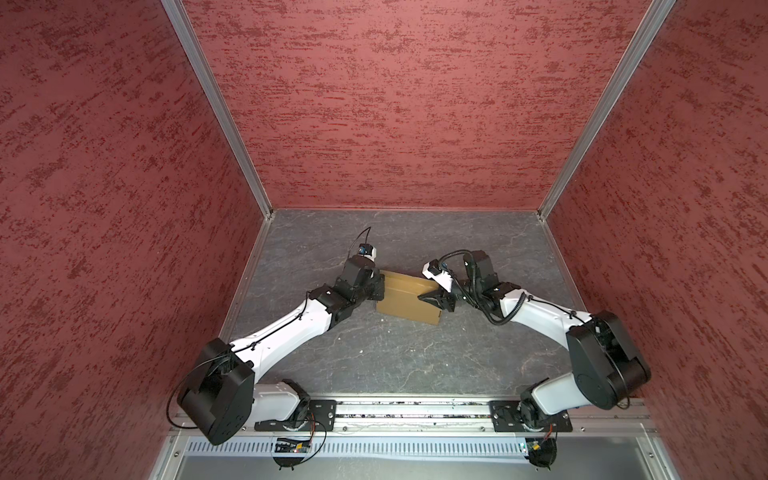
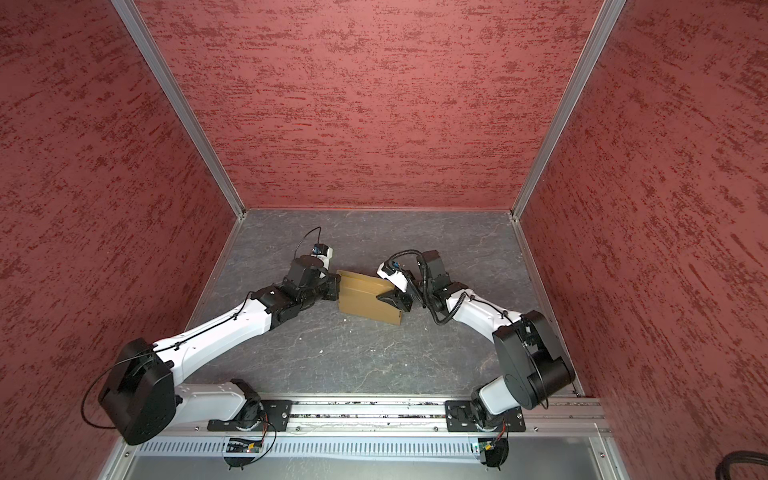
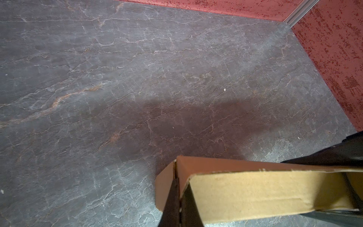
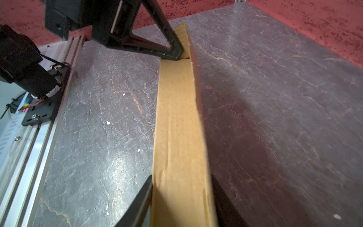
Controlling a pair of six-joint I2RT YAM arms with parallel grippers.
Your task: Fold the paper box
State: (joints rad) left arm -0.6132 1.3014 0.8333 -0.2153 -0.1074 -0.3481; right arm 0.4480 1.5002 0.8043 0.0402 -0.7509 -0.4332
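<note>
Red speckled walls [image 1: 395,104] close in a grey, stone-patterned tabletop [image 1: 374,357]. In both top views the paper box [image 1: 405,301] is held up above the tabletop directly between the two pincers. The left pincer [image 1: 380,289] is at one end and the right pincer [image 1: 428,298] reaches over the opposite end. Holding both ends probably steadies the half-formed box while a side is brought up.

In the left wrist view, the left pincer [image 3: 179,204] is closed tight on an upright end wall of the paper box [image 3: 245,192], with one finger on each side of the cardboard. The rest of the box stretches away from it.

In the right wrist view, the right pincer [image 4: 180,214] straddles a long standing wall of the paper box [image 4: 176,127], with a finger close against each face. Whether it is squeezing that wall or only bracketing it, I cannot tell. At the wall's far end from this pincer, the left pincer [image 4: 176,54] pins the corner, likely to keep the fold square.

No brand, label or writing can be read on the plain brown cardboard in any view.
</note>
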